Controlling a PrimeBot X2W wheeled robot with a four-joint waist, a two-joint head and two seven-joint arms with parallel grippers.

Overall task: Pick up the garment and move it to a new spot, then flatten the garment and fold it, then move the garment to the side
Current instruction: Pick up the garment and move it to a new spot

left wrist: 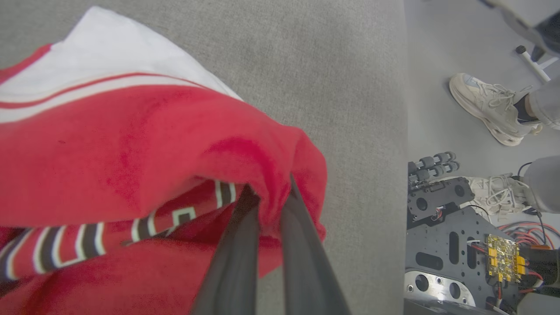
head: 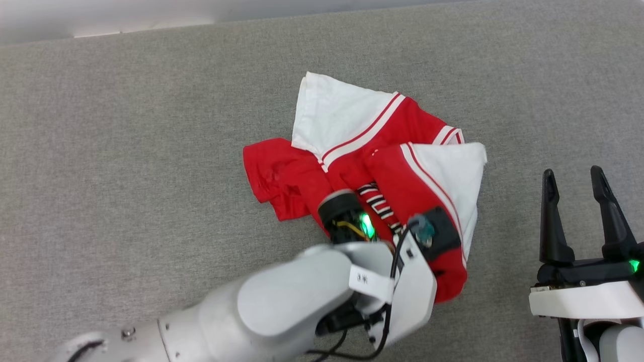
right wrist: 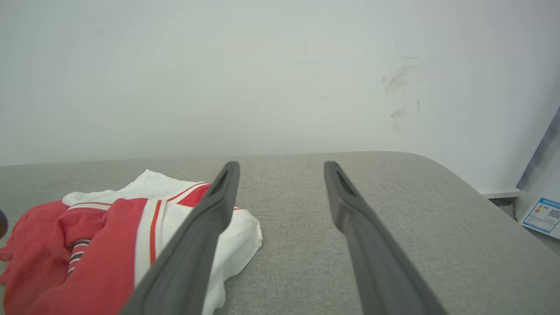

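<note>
While our left gripper (left wrist: 269, 188) is pinching the crumpled red-and-white garment (head: 402, 130) on a grey surface (head: 126, 151) by a white wall (right wrist: 262, 65), we are holding our right gripper (head: 572, 173) spread, empty

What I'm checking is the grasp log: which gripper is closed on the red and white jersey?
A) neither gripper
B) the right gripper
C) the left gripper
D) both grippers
C: in the left wrist view the left gripper is pinched shut on a red fold of the garment, while the right gripper stands open beside it, off the cloth.
</note>
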